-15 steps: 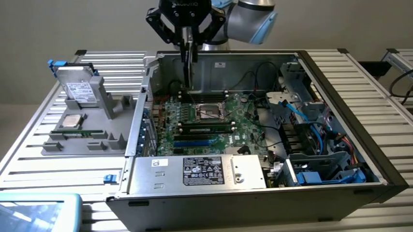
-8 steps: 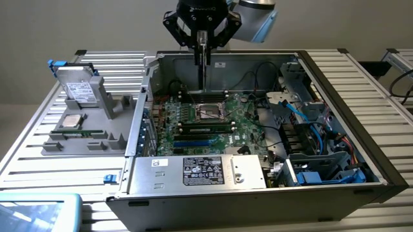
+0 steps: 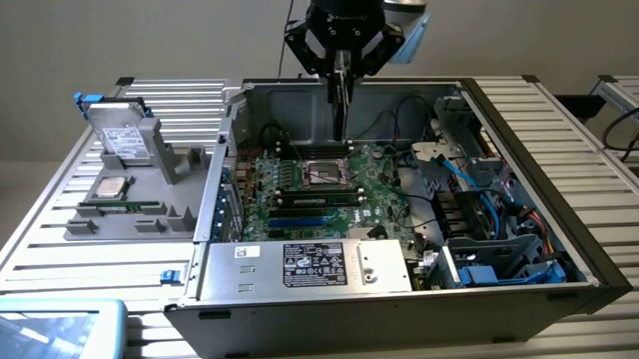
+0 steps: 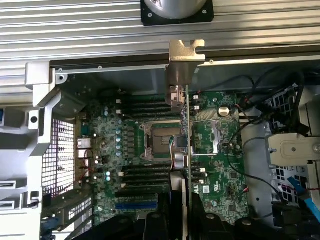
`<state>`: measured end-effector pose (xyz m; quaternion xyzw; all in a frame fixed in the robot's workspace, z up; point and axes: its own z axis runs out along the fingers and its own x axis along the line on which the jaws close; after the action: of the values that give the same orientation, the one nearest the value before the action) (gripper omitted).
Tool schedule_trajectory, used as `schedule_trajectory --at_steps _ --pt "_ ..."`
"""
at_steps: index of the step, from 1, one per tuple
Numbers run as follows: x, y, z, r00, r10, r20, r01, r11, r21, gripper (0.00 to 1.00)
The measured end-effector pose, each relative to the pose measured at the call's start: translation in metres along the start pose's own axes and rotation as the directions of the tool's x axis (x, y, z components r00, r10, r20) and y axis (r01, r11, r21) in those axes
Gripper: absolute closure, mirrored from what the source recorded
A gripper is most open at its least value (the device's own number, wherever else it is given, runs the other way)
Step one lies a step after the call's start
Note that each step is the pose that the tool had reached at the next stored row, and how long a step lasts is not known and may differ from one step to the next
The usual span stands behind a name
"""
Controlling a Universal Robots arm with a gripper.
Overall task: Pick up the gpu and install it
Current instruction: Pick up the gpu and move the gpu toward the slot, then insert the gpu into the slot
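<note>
Hand [image 3: 343,69] grasps the gpu [image 3: 342,112], hanging edge-down above the motherboard [image 3: 319,187] inside the open computer case [image 3: 399,310].

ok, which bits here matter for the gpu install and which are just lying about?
In the job: gpu held in the pincer, motherboard, open case.
Lying about: hard drive, processor chip, grey holder tray, all outside the case.

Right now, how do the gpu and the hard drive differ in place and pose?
The gpu hangs upright in the gripper over the motherboard; the hard drive leans in the gray holder outside the case. The gpu shows a thin dark edge; the hard drive a silver face with white label. Neither is installed yet.
</note>
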<state>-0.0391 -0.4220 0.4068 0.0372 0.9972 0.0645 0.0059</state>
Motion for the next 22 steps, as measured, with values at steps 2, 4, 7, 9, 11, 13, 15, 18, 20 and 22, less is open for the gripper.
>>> schedule_trajectory --at_steps 2,4,7,9,11,13,15,18,20,22 --pt "-0.006 0.0001 0.0002 1.0 0.0 -0.0002 0.0 1.0 0.0 0.71" --pt "-0.0068 0.0002 0.0002 1.0 0.0 -0.0002 0.0 1.0 -0.0002 0.71" --pt "-0.0068 0.0002 0.0002 1.0 0.0 -0.0001 0.0 1.0 -0.0001 0.71" --pt "-0.0068 0.0002 0.0002 1.0 0.0 -0.0002 0.0 1.0 -0.0002 0.71" --pt "-0.0068 0.0002 0.0002 1.0 0.0 -0.0001 0.0 1.0 -0.0001 0.71" --pt "-0.0069 0.0002 0.0002 1.0 0.0 -0.0001 0.0 1.0 -0.0001 0.71" --pt "-0.0069 0.0002 0.0002 1.0 0.0 -0.0001 0.0 1.0 -0.0001 0.71" --pt "-0.0071 0.0002 0.0002 0.9999 -0.016 -0.0024 0.016 0.9999 -0.0005 0.71" --pt "-0.0071 0.0003 0.0003 0.9987 -0.051 -0.0074 0.051 0.9987 -0.0026 0.71" --pt "-0.0071 0.0002 0.0003 0.9962 -0.087 -0.012 0.087 0.9962 -0.0048 0.71"
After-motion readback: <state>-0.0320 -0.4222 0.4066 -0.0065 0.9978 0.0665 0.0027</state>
